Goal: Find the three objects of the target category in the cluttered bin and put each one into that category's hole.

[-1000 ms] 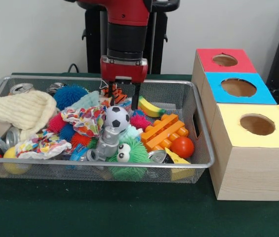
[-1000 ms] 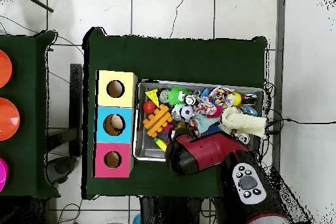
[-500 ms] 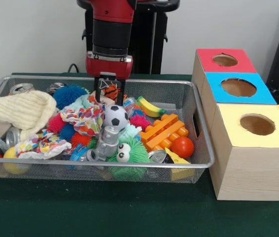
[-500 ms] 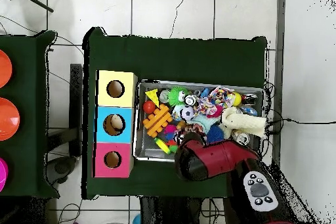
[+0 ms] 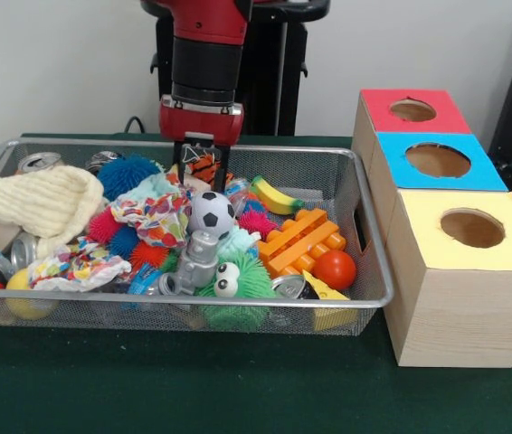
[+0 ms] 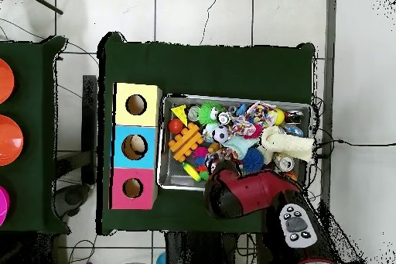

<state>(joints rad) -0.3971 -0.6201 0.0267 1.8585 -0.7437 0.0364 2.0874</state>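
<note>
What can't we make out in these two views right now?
- End effector grip: front view shows fingers either side of the orange striped toy, but contact is too small to confirm.
- Same spot, overhead view: the red arm covers the end effector and that corner of the wire bin.
- Bin's lower layer: buried under clutter in both views.
- Hole contents, front view: angle hides them.

Red arm (image 5: 203,18) with black wrist band, red pincer (image 5: 201,167) housing — thin black prongs
</note>
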